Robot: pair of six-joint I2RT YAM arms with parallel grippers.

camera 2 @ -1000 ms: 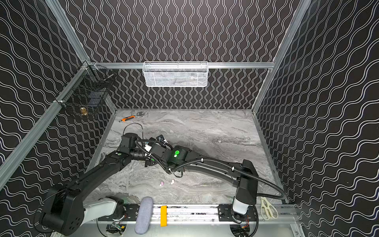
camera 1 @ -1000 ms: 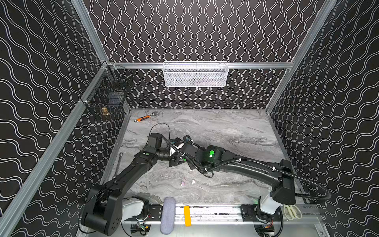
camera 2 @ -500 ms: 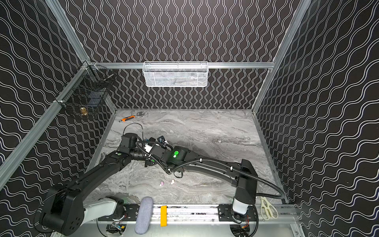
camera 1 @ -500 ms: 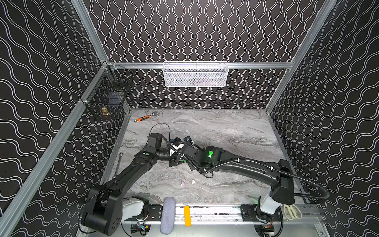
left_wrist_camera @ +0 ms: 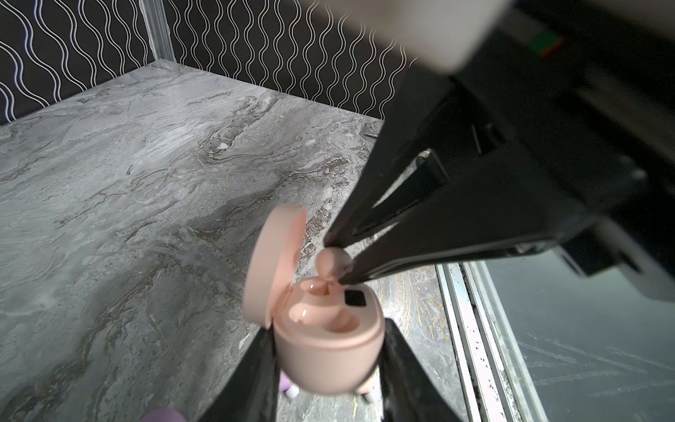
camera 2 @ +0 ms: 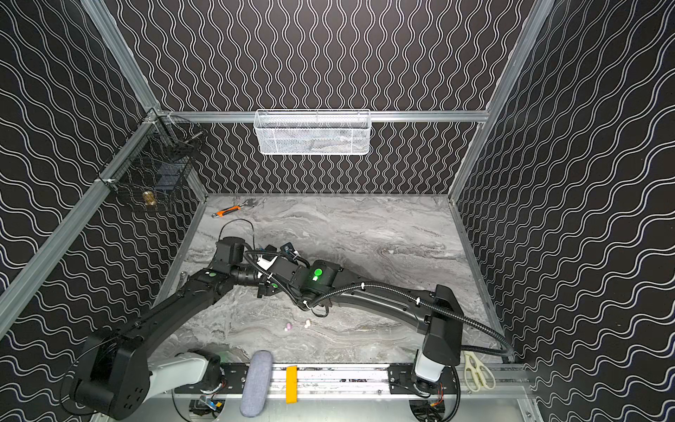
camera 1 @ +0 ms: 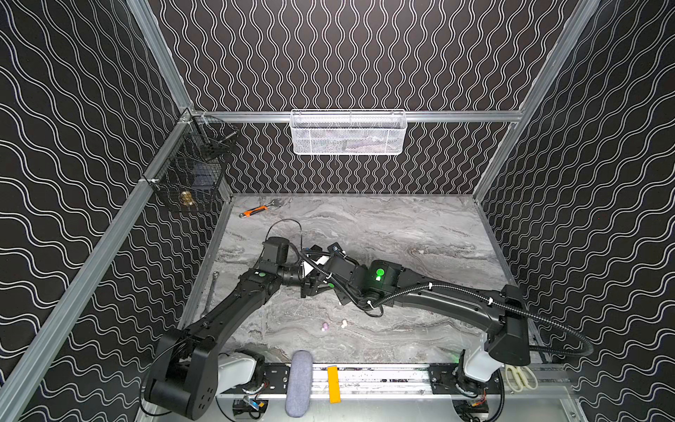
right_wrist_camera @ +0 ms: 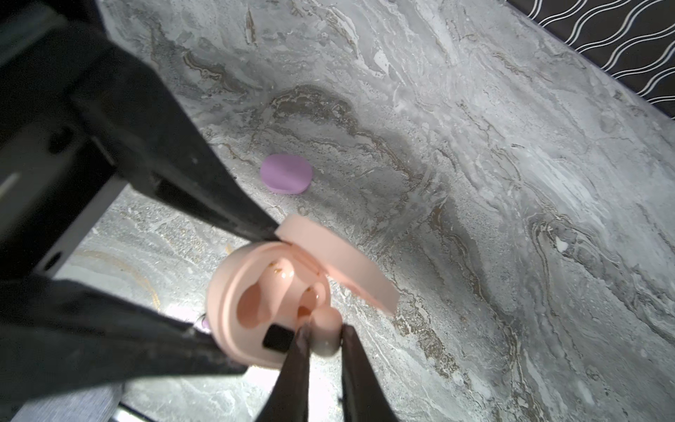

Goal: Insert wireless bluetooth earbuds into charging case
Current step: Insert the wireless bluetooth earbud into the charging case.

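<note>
Right fingers (right_wrist_camera: 294,372) pinch a peach earbud (right_wrist_camera: 325,329) over the open case (left_wrist_camera: 328,361) clamped between left fingers (left_wrist_camera: 255,380)

2 charging cases: 1 open peach case (left_wrist_camera: 328,350) and 1 closed lilac case (right_wrist_camera: 286,173) near it. 3 earbuds show: 1 peach bud (left_wrist_camera: 333,260) just above the peach case, and 1 lilac bud (camera 1: 324,325) and 1 cream bud (camera 1: 344,323) on the desk (camera 1: 401,226) near it. 2 baskets hang beyond it: 1 white basket (camera 1: 347,133) and 1 black basket (camera 1: 190,171).
</note>
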